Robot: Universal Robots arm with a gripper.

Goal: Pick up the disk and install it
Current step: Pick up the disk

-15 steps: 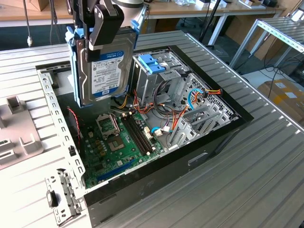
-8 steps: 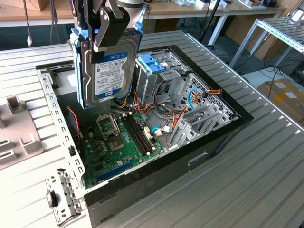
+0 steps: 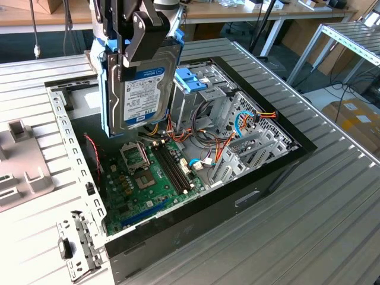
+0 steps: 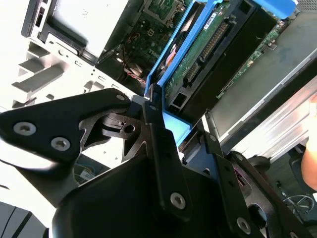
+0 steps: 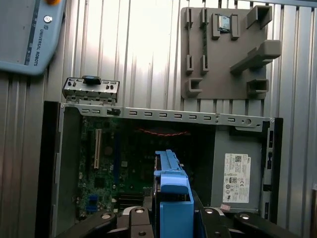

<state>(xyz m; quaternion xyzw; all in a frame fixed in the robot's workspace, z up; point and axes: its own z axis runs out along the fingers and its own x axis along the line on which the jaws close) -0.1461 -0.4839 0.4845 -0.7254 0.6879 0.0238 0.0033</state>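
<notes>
The disk [image 3: 145,89], a dark grey hard drive with a white label and a light-blue carrier rail [image 3: 107,95] along its edge, hangs upright above the open computer case [image 3: 255,178]. My gripper [image 3: 133,59] is shut on its upper part, one black finger across the labelled face. In the second wrist view the black fingers [image 4: 154,124] clamp the blue rail, and the disk's green circuit-board side [image 4: 208,44] runs away from them. The first wrist view looks down past the blue rail [image 5: 171,198] onto the motherboard [image 5: 114,163].
Inside the case stand a metal drive cage topped by a blue bracket [image 3: 193,77], bundled cables [image 3: 237,127] and the motherboard [image 3: 148,172]. A grey fixture plate [image 5: 228,49] and a teach pendant [image 5: 25,34] lie on the ribbed table. A hand [image 4: 312,148] shows at one edge.
</notes>
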